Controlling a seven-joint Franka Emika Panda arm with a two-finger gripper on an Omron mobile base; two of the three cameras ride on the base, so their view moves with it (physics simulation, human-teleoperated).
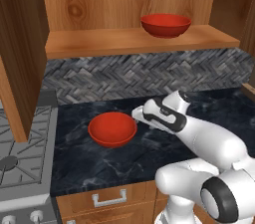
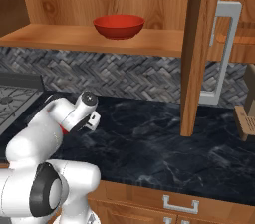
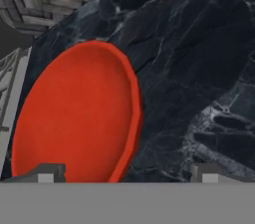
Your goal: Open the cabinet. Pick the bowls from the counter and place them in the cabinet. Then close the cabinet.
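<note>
Arm (image 2: pixel 55 118) mostly hides the counter bowl (image 1: pixel 112 129) in the right base view.

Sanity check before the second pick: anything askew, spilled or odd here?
Nothing stands out. One red bowl sits upright on the cabinet shelf, the other bowl upright on the counter. Cabinet doors stand open. The gripper is open at the counter bowl's rim. No spills or damage.

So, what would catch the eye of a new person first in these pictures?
Two glossy red round bowls stand out: one sits on the wooden shelf of the open brown wall cabinet, the other on the dark marbled stone counter beside the grey gas stove. The white arm's open gripper reaches over that lower bowl's rim.
</note>
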